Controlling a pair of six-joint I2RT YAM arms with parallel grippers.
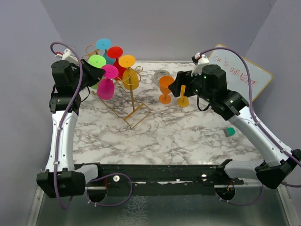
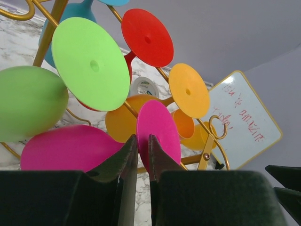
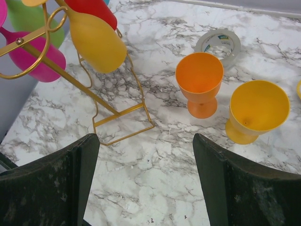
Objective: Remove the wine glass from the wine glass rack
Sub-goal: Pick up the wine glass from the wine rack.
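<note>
The gold wire wine glass rack [image 1: 133,100] stands at the back left with several coloured glasses hanging upside down on it. It also shows in the left wrist view [image 2: 209,147] and the right wrist view [image 3: 120,113]. The pink wine glass [image 1: 106,87] hangs at the rack's front left. My left gripper [image 1: 99,75] is at that glass. In the left wrist view the gripper [image 2: 142,137] is shut, with the rim of the pink foot [image 2: 160,127] between its fingertips and the pink bowl [image 2: 66,148] to the left. My right gripper [image 1: 177,87] is wide open and empty [image 3: 146,141] above the marble.
An orange glass [image 3: 200,80] and a yellow glass [image 3: 256,110] stand upright on the table right of the rack. A tape roll [image 3: 219,41] lies behind them. A whiteboard [image 1: 241,75] leans at the back right. A small teal object [image 1: 229,132] lies at the right.
</note>
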